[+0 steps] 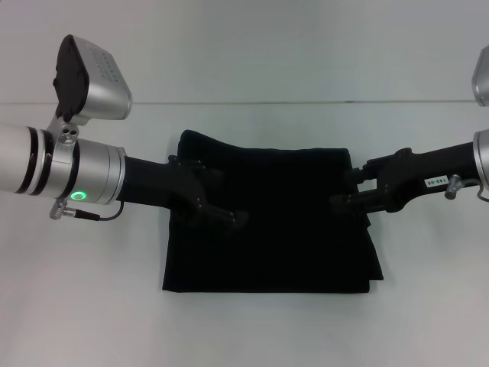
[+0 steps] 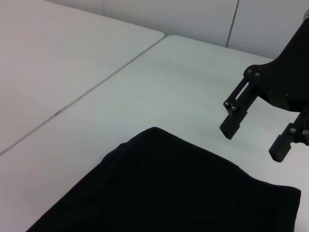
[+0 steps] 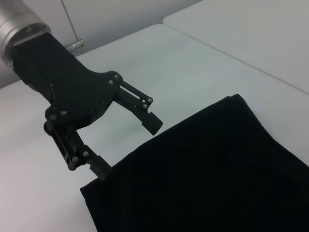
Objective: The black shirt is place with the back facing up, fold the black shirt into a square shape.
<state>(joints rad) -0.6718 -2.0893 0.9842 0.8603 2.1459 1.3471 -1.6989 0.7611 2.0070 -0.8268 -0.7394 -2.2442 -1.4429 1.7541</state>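
Note:
The black shirt (image 1: 275,229) lies folded into a rough rectangle in the middle of the white table (image 1: 252,329), plain side up with no lettering showing. My left gripper (image 1: 225,197) reaches in from the left over the shirt's left part. It is open and holds nothing, as the right wrist view shows, where the left gripper (image 3: 128,149) hangs at the shirt's (image 3: 212,174) edge. My right gripper (image 1: 344,188) sits at the shirt's right edge, also open and empty. In the left wrist view the right gripper (image 2: 252,143) hovers just beyond the shirt (image 2: 174,193).
A seam (image 2: 87,92) runs where this table meets a second white table (image 2: 48,53) at the far side. White tabletop surrounds the shirt on all sides.

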